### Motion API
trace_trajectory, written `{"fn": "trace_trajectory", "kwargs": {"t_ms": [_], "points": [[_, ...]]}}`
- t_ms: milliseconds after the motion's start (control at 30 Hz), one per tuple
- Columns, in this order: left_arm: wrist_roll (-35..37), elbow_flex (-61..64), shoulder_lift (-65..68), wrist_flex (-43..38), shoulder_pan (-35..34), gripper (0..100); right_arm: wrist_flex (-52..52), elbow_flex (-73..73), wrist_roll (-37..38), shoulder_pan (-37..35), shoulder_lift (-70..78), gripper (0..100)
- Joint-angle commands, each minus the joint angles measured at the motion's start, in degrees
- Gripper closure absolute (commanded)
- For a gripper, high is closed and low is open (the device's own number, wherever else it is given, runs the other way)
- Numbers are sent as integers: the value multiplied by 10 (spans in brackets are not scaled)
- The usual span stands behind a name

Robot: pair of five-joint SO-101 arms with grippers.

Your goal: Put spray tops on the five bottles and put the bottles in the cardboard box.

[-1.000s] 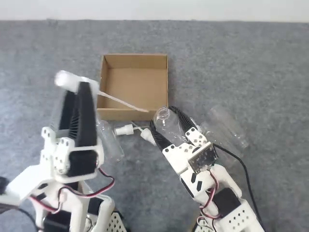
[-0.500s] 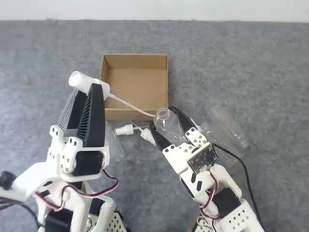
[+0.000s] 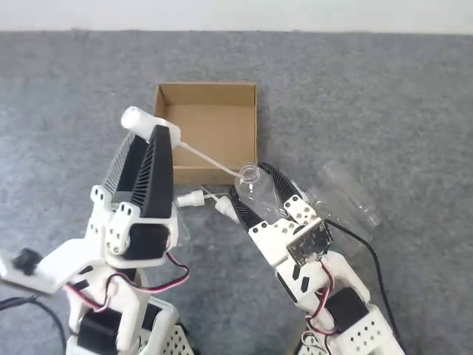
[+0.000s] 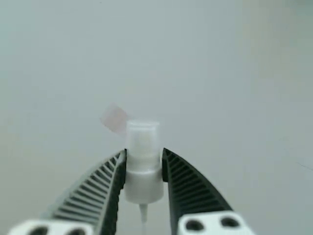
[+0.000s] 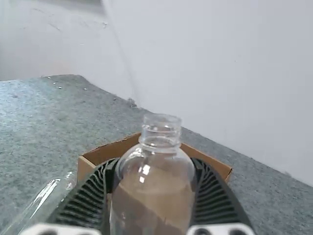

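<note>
With left gripper point(image 4: 143, 154) fingers clamped on the spray top point(image 3: 140, 120) and right gripper point(image 3: 251, 183) fingers gripping the bottle point(image 5: 155, 186), feed the tube point(image 3: 211, 159), seemingly at the mouth, straight in.

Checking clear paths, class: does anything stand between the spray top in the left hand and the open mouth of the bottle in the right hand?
Nothing visible does. The spray top, gripped by the left hand, has its thin tube running through open air over the cardboard box to the uncapped bottle in the right hand.
</note>
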Motion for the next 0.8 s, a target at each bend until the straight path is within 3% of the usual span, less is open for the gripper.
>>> {"fn": "trace_trajectory", "kwargs": {"t_ms": [0,500,767], "points": [[-4,-3,-4,-18,15,987,2,12,8,-22,-8,972],[-6,22,-4,-18,10,987,2,12,8,-25,-8,972],[-3,31,-4,-62,-37,987,3,12,8,-25,-8,972]]}}
